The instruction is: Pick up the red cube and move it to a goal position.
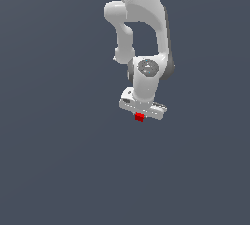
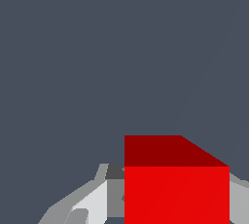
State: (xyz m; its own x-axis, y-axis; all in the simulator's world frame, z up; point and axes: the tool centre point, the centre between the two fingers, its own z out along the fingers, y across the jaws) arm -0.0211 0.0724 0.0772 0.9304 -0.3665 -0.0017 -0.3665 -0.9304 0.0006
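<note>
While raised, tool (image 1: 139,117) grips red cube (image 2: 176,189), fingers (image 2: 92,203) flanking it

Nothing to read here, honestly. I checked both views and there's no text, label, brand, number or sign anywhere. My white arm casing (image 1: 141,4) is blank, and so is my gripper (image 1: 140,116). The red cube (image 2: 176,194) has plain matte faces, no printing on the ones I can see up close in the wrist view. The grey surface (image 1: 58,160) around it is just flat colour with no markings. There's a round grey cap on my wrist joint (image 1: 146,67) with some mottled shading, but it's too blurry to make out as any lettering.
</note>
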